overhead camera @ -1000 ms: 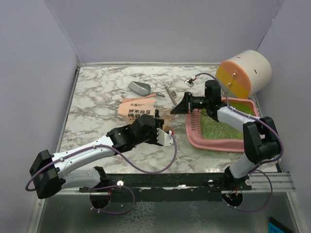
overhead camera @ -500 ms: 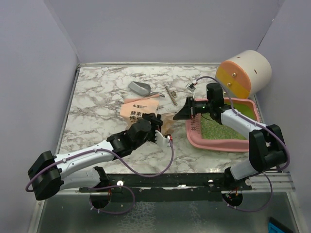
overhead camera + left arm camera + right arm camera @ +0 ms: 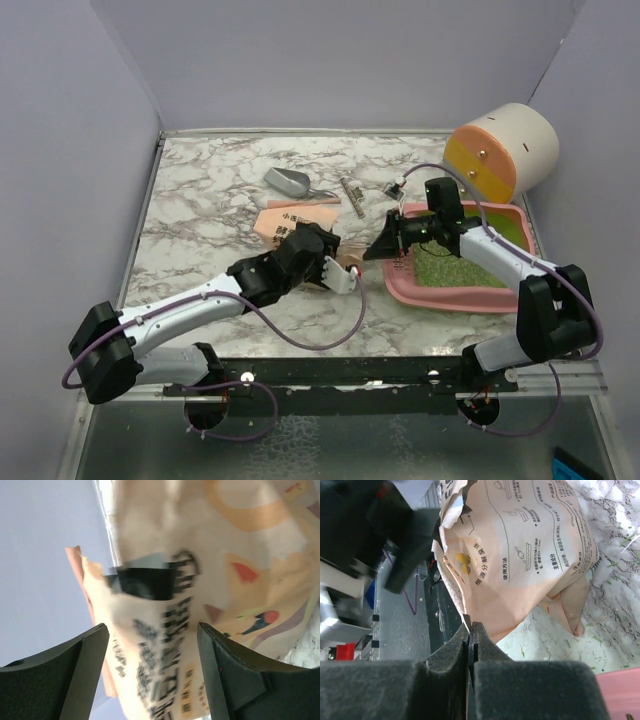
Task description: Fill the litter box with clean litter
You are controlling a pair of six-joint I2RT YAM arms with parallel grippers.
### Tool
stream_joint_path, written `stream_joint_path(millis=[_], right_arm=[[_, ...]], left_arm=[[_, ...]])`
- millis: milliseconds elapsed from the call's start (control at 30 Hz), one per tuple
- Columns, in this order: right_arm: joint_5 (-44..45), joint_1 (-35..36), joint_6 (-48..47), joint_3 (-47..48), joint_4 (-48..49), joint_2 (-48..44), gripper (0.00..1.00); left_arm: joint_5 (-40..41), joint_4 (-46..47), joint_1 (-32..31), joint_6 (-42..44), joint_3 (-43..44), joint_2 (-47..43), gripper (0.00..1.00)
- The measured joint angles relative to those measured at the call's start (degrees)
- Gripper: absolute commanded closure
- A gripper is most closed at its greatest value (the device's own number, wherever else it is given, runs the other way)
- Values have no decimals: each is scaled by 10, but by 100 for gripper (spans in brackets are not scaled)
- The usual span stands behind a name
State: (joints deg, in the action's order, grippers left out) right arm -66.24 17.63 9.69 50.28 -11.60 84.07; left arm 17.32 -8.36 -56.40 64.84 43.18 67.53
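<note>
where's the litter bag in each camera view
Top external: litter bag at centre, partly under an arm.
Left wrist: fills most of the frame, beyond the open jaws.
Right wrist: upper centre, above the shut jaws.
Shared landmark: the marble tabletop.

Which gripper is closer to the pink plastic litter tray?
Right. The right gripper is at the left rim of the pink plastic tray, pinching the tan printed bag; the left gripper, open, is farther left over that bag.

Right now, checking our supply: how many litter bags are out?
1: the tan printed bag mid-table, left of the litter box. A second could be hidden beneath it.
</note>
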Motion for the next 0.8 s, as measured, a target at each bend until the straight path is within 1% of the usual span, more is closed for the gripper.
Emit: stream_joint_path(millis=[67,133,233,333,433,600,700,800], right_arm=[[0,0,-6,0,-8,-5,99],[0,0,-8,0,-9,-7,99],[-3,0,-7,0,-9,-7,99],[-5,0,-5,2,-8,-7,99],[-6,0,-3,5,-8,-7,99],[-6,0,2,10,-8,-7,99],[-6,0,3,10,-8,-7,99],[-6,0,5,10,-8,-7,99]], left_arm=[[-14,-54,9,-22,59,8,26],[-44,-123,21,-47,139,19,26],[-99,-195,38,-81,250,42,26],[-147,-257,50,-107,325,64,25],[-182,-318,51,-122,352,84,25],[-202,-401,51,-134,353,111,25],[-212,-432,57,-141,354,110,25],[-228,-443,65,-145,355,104,24]])
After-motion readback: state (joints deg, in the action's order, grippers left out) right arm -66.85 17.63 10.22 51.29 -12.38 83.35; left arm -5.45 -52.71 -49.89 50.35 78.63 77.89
